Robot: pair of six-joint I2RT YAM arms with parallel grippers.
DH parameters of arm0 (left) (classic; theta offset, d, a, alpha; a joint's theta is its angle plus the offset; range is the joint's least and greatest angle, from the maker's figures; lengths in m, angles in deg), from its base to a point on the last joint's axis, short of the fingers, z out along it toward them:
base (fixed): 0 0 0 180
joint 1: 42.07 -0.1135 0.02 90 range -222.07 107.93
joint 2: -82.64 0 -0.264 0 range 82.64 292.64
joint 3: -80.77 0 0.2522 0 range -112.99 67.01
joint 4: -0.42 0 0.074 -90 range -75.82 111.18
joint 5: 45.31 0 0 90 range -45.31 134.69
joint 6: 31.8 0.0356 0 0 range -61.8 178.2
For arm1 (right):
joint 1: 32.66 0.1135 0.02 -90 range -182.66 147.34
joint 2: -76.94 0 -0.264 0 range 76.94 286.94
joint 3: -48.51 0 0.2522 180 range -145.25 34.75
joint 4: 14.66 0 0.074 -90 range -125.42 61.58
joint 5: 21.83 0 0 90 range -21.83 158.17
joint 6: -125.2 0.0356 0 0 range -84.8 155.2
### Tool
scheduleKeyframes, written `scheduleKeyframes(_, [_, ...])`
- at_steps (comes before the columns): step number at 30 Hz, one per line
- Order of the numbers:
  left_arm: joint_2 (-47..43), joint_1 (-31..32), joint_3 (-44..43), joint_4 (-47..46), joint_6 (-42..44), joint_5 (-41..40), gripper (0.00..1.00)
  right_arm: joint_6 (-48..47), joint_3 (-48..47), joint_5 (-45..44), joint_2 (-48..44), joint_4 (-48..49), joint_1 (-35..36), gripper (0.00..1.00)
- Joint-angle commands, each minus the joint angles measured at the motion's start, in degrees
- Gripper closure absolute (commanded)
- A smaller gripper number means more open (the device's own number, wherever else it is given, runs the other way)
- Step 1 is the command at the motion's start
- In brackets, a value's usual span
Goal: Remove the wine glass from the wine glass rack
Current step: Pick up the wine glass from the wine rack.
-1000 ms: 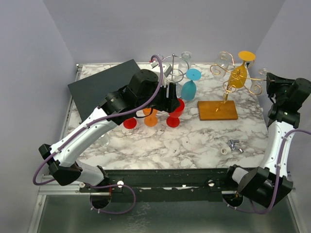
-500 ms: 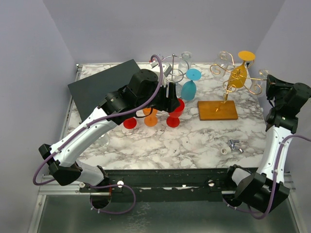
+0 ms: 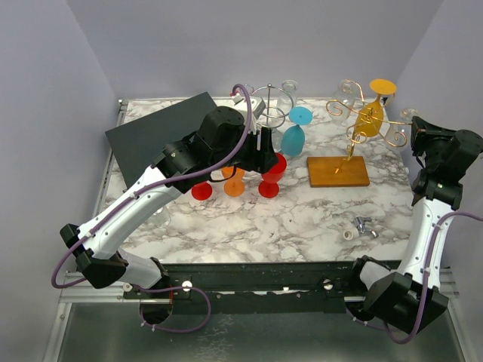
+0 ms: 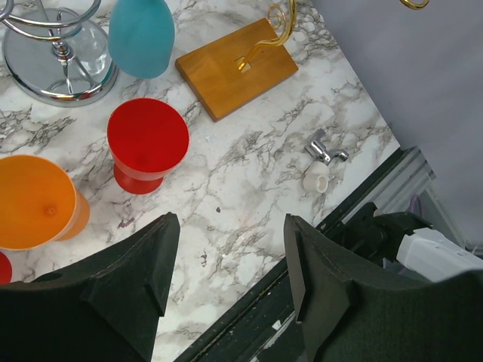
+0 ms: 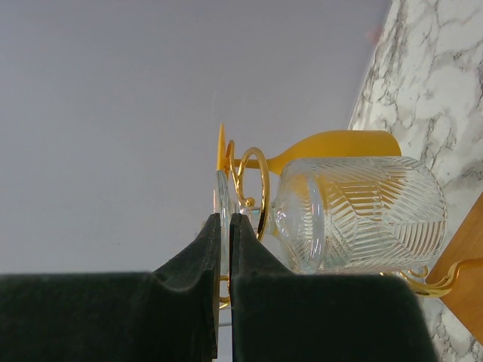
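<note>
Right pincer [image 5: 229, 220] closed on the foot of the clear wine glass [image 5: 362, 211] hanging on the gold rack [image 3: 337, 172]; left pincer [image 4: 230, 222] spread, empty.

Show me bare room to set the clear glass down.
Bare marble in front of the wooden base, between the red cup and the small fittings. Crowded: chrome rack, blue glass, orange cup under the left arm.

Lavender walls [image 3: 226, 38], marble tabletop [image 3: 302, 219]
</note>
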Motion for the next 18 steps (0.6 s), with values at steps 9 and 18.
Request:
scheduleKeyframes(9, [-0.4, -0.29, -0.79, -1.52, -0.19, 1.36, 0.36, 0.57, -1.04, 6.03, 0.09, 3.68, -0.16, 0.99])
scheduleKeyframes(18, [-0.14, -0.29, -1.37, -1.5, -0.37, 1.67, 0.36, 0.66, -4.03, 8.52, 3.77, 4.95, -0.15, 1.0])
